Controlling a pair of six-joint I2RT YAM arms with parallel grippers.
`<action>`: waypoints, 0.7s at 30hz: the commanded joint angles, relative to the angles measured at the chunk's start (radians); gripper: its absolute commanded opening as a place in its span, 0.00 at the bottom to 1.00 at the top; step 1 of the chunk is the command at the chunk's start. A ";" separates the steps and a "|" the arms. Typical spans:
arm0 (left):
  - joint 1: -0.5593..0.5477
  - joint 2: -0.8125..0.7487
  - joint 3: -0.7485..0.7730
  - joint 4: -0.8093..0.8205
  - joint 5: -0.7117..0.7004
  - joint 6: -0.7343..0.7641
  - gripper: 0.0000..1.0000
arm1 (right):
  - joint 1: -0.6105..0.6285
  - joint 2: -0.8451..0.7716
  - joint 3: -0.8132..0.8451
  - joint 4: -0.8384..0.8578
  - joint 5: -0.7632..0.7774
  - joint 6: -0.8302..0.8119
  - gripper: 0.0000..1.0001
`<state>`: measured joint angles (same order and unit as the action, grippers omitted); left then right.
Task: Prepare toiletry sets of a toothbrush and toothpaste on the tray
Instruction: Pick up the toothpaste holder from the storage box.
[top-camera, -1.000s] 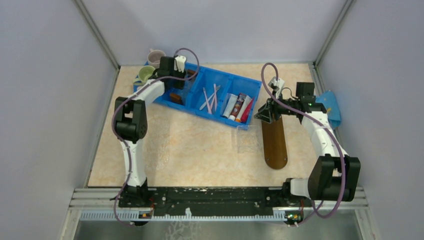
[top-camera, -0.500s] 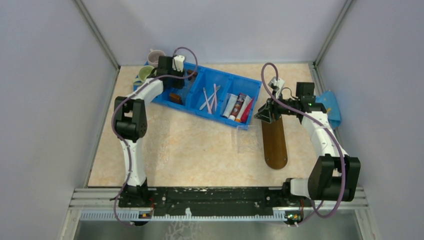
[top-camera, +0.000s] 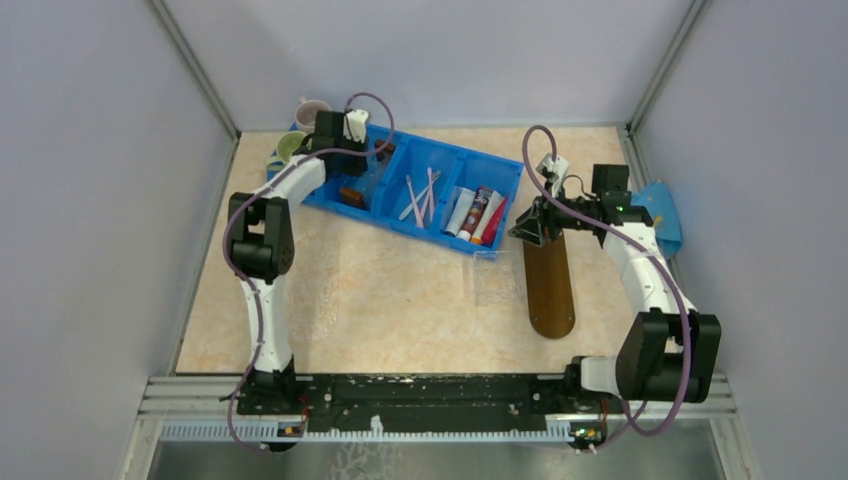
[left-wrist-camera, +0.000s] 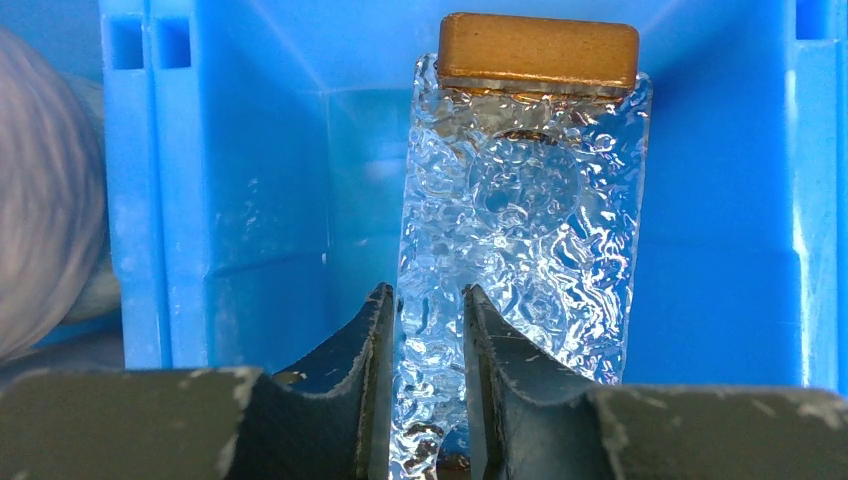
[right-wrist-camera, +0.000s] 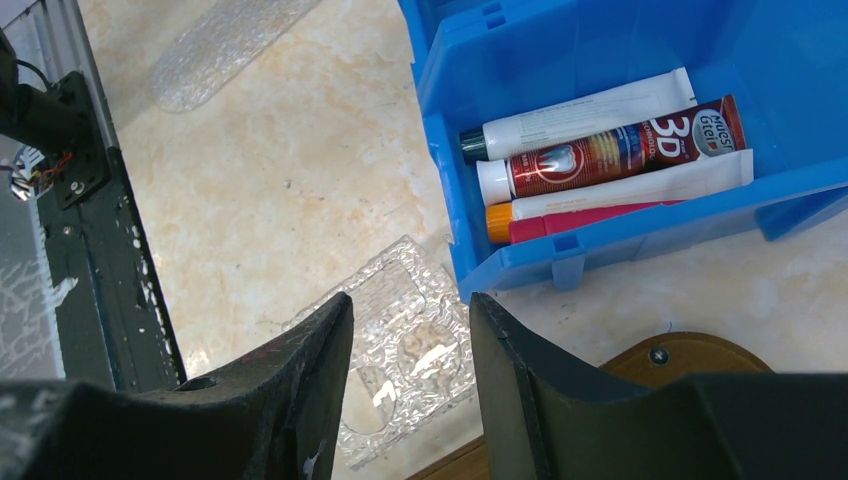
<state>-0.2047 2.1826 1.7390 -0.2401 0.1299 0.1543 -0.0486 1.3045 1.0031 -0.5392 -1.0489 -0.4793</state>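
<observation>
Beige marbled worktop (top-camera: 400, 300): blue compartment bin (top-camera: 452, 152) far-center, angled. Dk brown oval tray (top-camera: 550, 290) R of center. Clear textured sheet (top-camera: 497, 283) btwn them at bin's near corner. 2 mugs (top-camera: 310, 110) far-L, blue cloth (top-camera: 662, 215) R edge.

I count four small toothpaste tubes (right-wrist-camera: 610, 150), what look like three thin pale toothbrushes (top-camera: 418, 197), three clear bumpy plastic sheets (top-camera: 495, 282), two mugs (top-camera: 312, 108) far left, one blue plastic bin (right-wrist-camera: 600, 40) and one dark brown oval tray (top-camera: 549, 285).
</observation>
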 joint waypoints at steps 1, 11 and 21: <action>0.007 -0.043 -0.010 -0.016 0.016 -0.020 0.15 | -0.002 0.002 0.020 0.038 -0.035 -0.008 0.47; 0.007 -0.193 -0.148 0.104 -0.012 -0.041 0.12 | -0.002 0.004 0.013 0.048 -0.045 0.002 0.47; 0.007 -0.250 -0.209 0.165 -0.041 -0.055 0.10 | -0.003 0.007 0.008 0.059 -0.053 0.011 0.47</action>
<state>-0.2047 1.9881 1.5433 -0.1352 0.1043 0.1158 -0.0486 1.3048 1.0027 -0.5194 -1.0637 -0.4694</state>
